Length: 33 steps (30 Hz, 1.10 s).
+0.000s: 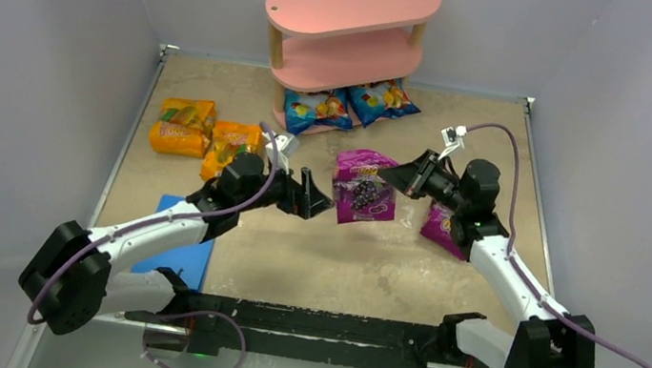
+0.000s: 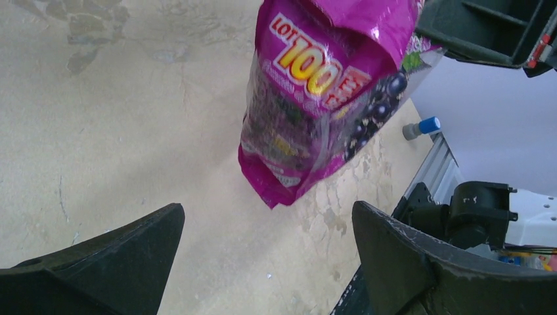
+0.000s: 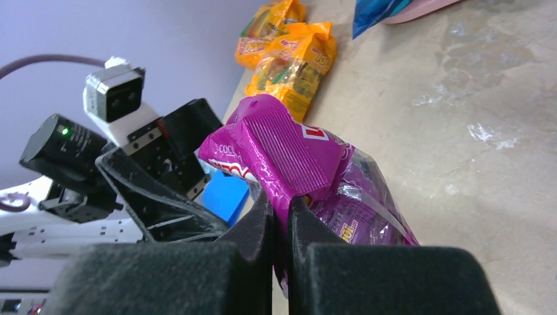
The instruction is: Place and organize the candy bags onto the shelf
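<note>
While the shelf (image 1: pixel 353 0) stands at the far edge of the table (image 1: pixel 387 270), its lowest board carries the two blue candy bags (image 1: pixel 317 111) (image 1: pixel 382 102), which lie side by side and stick out over the board's front edge. Two orange bags (image 1: pixel 183 125) (image 1: pixel 231 149) lie touching each other on the table to the left of the shelf, close to it.

One magenta bag (image 1: pixel 363 186) hangs near the middle of the table from the right gripper (image 1: pixel 393 172). The right wrist view shows that gripper's fingers (image 3: pixel 253 226) pinched narrowly together on the crimped top seal of the bag (image 3: pixel 289 151), with the pouch drooping below them.

From the other side, the left gripper (image 1: pixel 312 203) sits just beside the same bag, its jaws spread wide. In the left wrist view the bag (image 2: pixel 309 105) hangs ahead of the gap, above the two fingertips (image 2: pixel 164 226), and touches neither.

A second magenta bag (image 1: pixel 443 227) lies flat on the table, partly hidden under the right arm. A blue mat (image 1: pixel 182 255) lies beneath the left arm.
</note>
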### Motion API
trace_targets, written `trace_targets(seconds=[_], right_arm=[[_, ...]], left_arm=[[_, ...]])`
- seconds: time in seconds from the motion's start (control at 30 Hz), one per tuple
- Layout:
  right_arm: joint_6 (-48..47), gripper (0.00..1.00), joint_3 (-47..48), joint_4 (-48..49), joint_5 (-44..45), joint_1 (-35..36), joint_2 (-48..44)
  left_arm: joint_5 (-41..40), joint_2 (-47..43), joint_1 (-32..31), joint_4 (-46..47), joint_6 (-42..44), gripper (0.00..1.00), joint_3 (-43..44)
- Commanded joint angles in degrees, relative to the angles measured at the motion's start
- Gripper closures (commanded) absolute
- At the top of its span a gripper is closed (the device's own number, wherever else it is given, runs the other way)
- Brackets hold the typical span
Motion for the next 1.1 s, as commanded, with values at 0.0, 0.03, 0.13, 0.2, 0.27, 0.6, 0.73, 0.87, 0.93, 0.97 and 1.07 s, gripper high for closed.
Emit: trace_targets(seconds=[0.0, 0.03, 0.13, 0.2, 0.27, 0.6, 0.73, 0.87, 0.93, 0.97, 1.07], right_arm=[[0.69, 1.0, 5.7, 7.3, -6.48, 1.36, -0.27], [0.41, 1.0, 6.12, 7.1, -6.88, 1.95, 0.08], [-0.78, 1.0, 7.23, 6.57, -7.38, 3.8, 0.8], [-1.5, 1.0, 7.68, 6.4, -7.55, 4.38, 1.07], [-1.92, 1.0, 8.1, 6.21, -7.85, 4.42, 1.45], [-7.43, 1.0, 11.51, 1.89, -8.38, 4.51, 3.42], [-9.99, 0.73, 13.24, -1.09, -6.68, 4.51, 3.9], [-12.75, 0.41, 13.51, -4.38, -3.38, 4.45, 2.84], [-14.19, 0.31, 12.69, -5.29, -0.63, 4.49, 1.28], [-14.76, 0.26, 11.89, -5.34, 0.54, 4.43, 0.33], [-15.15, 0.15, 8.52, -5.2, 3.6, 4.37, -2.81]], left_arm=[[1.52, 3.42, -0.85, 4.1, 2.77, 0.03, 5.94], [1.22, 4.52, -1.26, 3.9, 3.53, 0.03, 6.65], [2.28, 7.18, -1.86, 4.58, 4.53, 0.04, 8.17], [2.68, 7.95, -2.09, 5.49, 4.63, 0.06, 8.65], [2.54, 8.02, -2.1, 6.34, 4.82, 0.09, 8.87], [5.93, 8.46, -2.1, 9.16, 3.82, 0.77, 10.61], [5.07, 8.15, -2.1, 9.9, 0.53, 1.0, 10.89], [4.21, 7.19, -2.1, 10.36, -1.55, 1.0, 11.28], [2.43, 6.33, -2.1, 9.68, -2.66, 1.0, 11.83], [1.38, 5.81, -2.1, 9.18, -3.19, 1.0, 12.17], [-2.43, 4.38, -2.1, 8.1, -4.81, 1.0, 13.68]])
